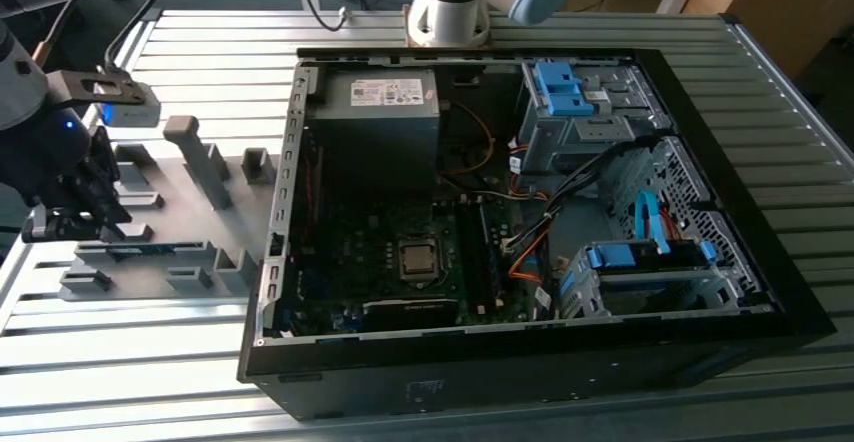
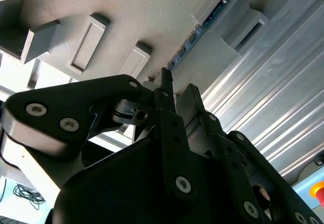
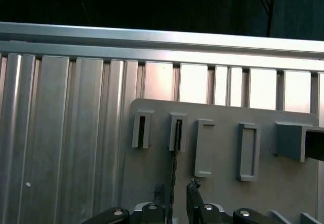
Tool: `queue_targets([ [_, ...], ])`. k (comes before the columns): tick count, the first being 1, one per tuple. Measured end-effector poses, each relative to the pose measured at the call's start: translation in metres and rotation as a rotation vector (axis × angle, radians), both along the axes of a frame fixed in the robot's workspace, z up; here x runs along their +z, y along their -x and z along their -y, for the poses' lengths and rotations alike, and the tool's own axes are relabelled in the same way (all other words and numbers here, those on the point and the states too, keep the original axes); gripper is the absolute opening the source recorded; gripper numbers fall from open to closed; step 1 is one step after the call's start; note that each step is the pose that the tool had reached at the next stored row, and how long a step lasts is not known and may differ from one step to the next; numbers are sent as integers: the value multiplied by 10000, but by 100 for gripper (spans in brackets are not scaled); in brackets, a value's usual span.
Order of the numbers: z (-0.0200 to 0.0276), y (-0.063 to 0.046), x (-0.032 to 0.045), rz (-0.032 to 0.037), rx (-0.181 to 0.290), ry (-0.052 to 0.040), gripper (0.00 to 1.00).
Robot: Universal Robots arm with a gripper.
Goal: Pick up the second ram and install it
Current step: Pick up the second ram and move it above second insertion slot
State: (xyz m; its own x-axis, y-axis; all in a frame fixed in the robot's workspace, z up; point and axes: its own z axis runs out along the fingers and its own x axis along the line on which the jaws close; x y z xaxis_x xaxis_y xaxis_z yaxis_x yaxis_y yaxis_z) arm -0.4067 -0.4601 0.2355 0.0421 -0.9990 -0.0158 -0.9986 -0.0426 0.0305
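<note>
The second ram point(image 3: 174, 158) stands edge-on in a slot of the grey tray point(image 3: 263, 198), a thin dark strip. It also appears as a green-blue strip point(image 2: 202, 26) in the second wrist view, and as a bluish line point(image 1: 140, 251) at the tray's near side in the exterior view. My gripper point(image 3: 175, 189) is open and straddles one end of the stick, with a gap on each side of it. The two black fingertips point(image 2: 166, 77) hang just above the tray surface point(image 2: 152, 11). In the exterior view the gripper point(image 1: 83, 224) is at the tray's point(image 1: 200, 212) left end.
An open black computer case point(image 1: 534, 362) lies on the exterior view's right, with the motherboard point(image 1: 387, 252), a power supply point(image 1: 380, 102), orange and blue cables point(image 1: 527, 262) and blue drive cages point(image 1: 641, 262). Upright grey blocks point(image 1: 200, 157) rise from the tray. The table point(image 1: 134, 362) is ribbed aluminium.
</note>
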Motion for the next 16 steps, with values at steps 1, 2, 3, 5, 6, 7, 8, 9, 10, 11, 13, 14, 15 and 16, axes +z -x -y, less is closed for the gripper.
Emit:
queue_targets([
  [1, 0, 0, -8, 3, 0, -1, 31],
  [2, 0, 0, -18, 2, 0, 1, 31],
  [3, 0, 0, -33, 2, 0, 3, 31],
  [5, 0, 0, -63, 4, 0, 7, 31],
  [6, 0, 0, -76, 5, 0, 10, 31],
  [7, 0, 0, -83, 6, 0, 10, 31],
  [8, 1, 1, -84, 4, 0, 12, 31],
  [9, 0, 0, -87, 6, 0, 10, 31],
  [10, 0, 0, -87, 6, 0, 11, 31],
  [11, 0, 0, -88, 6, 0, 10, 31],
  [13, 0, 0, -88, 6, 0, 10, 31],
  [14, 0, 0, -88, 6, 0, 10, 31],
  [15, 1, 1, -90, 7, -1, 10, 31],
  [16, 2, 1, -94, 9, -1, 8, 31],
])
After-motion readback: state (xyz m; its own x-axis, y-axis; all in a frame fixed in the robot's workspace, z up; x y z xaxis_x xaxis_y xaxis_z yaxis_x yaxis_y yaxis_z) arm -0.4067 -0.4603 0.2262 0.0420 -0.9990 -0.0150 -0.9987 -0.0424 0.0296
